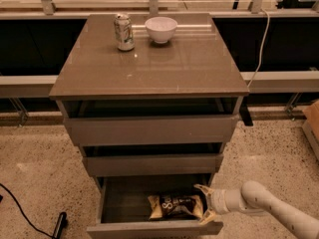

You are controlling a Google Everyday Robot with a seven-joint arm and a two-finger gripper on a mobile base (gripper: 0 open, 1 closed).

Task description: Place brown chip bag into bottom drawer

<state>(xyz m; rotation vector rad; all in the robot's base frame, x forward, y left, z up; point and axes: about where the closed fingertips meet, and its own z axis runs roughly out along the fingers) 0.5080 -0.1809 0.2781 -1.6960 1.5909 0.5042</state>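
The brown chip bag (175, 206) lies flat inside the open bottom drawer (124, 201), toward its right side, dark brown with white lettering and pale ends. My gripper (206, 202) reaches into the drawer from the right, right at the bag's right end. Its pale fingers (203, 189) are spread apart, one above and one below the bag's end, not closed on it. The white arm (269, 205) comes in from the lower right.
The two upper drawers (149, 128) stand partly pulled out. On the cabinet top (149, 63) stand a green-white soda can (123, 32) and a white bowl (161, 29). A black cable (25, 213) lies on the floor at the left.
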